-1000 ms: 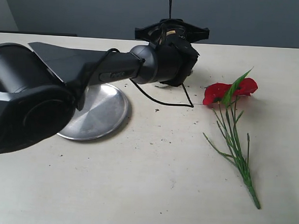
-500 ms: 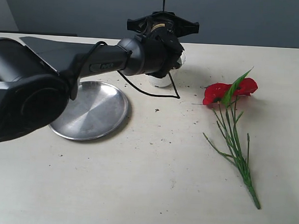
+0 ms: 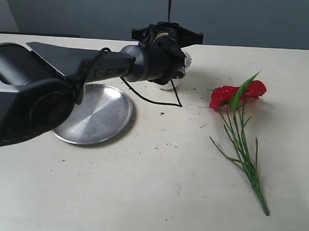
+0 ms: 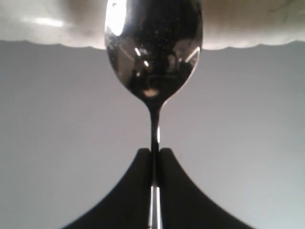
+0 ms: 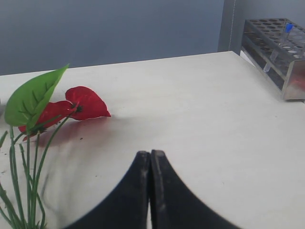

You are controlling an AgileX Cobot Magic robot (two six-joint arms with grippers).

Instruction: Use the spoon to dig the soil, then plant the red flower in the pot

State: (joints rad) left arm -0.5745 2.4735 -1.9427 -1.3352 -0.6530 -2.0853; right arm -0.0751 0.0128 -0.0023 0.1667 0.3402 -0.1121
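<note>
Pot [image 3: 184,60] first: small, white, scallop-rimmed, it stands on the bench [image 3: 157,186] near the round steel plate [image 3: 96,116]. The left arm covers most of the pot, so I cannot tell what lies inside. The plate lies flat and shiny. Soil crumbs [image 3: 162,114] speckle the bench between the plate and the red flower [image 3: 236,95].

The left fingers [image 4: 136,191] are nearly pressed together, pinching the thin handle of the spoon [image 4: 152,52]. Its dark-flecked bowl sits right at the pot's wavy rim; whether it touches I cannot tell. The right fingers [image 5: 138,191] are pressed together on nothing, low over the bench near the flower.

The flower lies flat, well apart from the pot, stems trailing toward the near edge. Off at 1 side, a metal rack [image 5: 279,52] holds 1 blue-capped tube [image 5: 286,28].
</note>
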